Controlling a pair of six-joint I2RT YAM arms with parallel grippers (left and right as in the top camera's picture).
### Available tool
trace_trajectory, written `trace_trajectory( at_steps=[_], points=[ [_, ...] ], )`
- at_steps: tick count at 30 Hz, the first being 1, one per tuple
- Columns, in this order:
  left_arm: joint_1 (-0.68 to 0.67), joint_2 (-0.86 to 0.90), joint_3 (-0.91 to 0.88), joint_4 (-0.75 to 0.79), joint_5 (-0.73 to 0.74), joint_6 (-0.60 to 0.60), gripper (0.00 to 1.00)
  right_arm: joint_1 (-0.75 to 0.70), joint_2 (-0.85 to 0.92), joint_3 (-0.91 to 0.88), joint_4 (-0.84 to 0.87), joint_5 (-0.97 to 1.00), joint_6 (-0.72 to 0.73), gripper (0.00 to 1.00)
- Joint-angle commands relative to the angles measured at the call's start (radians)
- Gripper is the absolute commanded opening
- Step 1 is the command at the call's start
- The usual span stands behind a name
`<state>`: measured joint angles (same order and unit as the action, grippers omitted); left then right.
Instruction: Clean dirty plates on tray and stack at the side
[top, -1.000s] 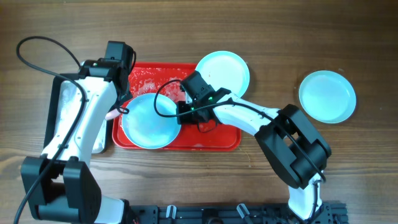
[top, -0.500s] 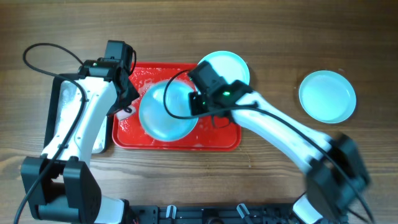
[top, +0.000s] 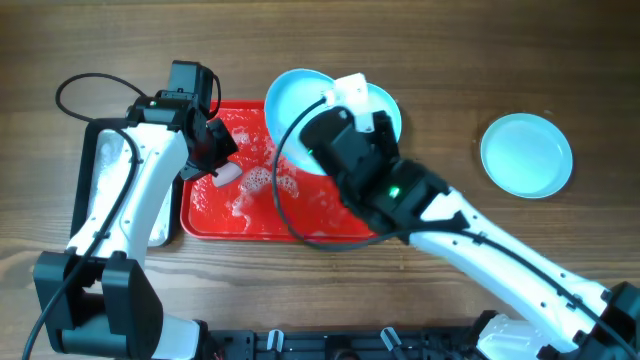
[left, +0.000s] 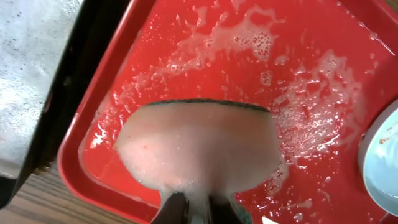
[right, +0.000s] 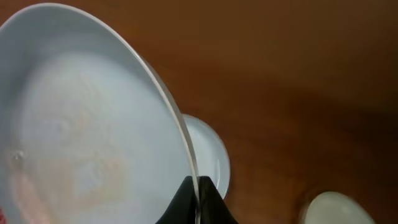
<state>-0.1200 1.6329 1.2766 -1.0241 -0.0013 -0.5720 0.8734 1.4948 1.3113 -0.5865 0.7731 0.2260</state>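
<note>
Overhead, tray: you've got the red tray (top: 335, 228) mid-table with soapy foam and water in it.
Overhead, pan: the grey pan (top: 100, 165) sits just left of the tray, sudsy inside, partly under the left arm.
Overhead, plates: three in all. The lifted plate (top: 295, 105) is tilted above the tray's far edge, the second plate (top: 392, 112) is on the tray's far right corner, and the third plate (top: 526, 155) is well off to the right.
Overhead, grippers: the right gripper (top: 345, 100) is pinched on the lifted plate's rim, and the left gripper (top: 215, 160) is clamped on a sponge (top: 228, 173).
Left wrist: one sponge (left: 199, 149) over the foamy tray (left: 186, 56), with the pan (left: 25, 74) at the upper left and a plate edge (left: 380, 163) at the right.
Right wrist: the fingers are closed on the rim of the lifted plate (right: 81, 124), which has faint orange smears inside. Two more plates show below it.
</note>
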Motion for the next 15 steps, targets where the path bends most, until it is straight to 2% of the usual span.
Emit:
trace_trajectory(
  at_steps=[1,6,10,15],
  points=[
    [-0.002,-0.014,0.012,0.01,0.054,0.049,0.04,0.073,0.013,0.014,0.08,0.255,-0.166,0.04],
    [-0.003,-0.006,0.012,0.016,0.069,0.05,0.04,0.129,0.066,0.014,0.183,0.429,-0.317,0.04],
    [-0.002,0.01,0.012,0.026,0.102,0.069,0.04,0.157,0.136,0.014,0.213,0.467,-0.331,0.04],
    [-0.003,0.027,0.012,0.026,0.102,0.069,0.04,0.194,0.213,0.014,0.314,0.673,-0.385,0.04]
  ],
)
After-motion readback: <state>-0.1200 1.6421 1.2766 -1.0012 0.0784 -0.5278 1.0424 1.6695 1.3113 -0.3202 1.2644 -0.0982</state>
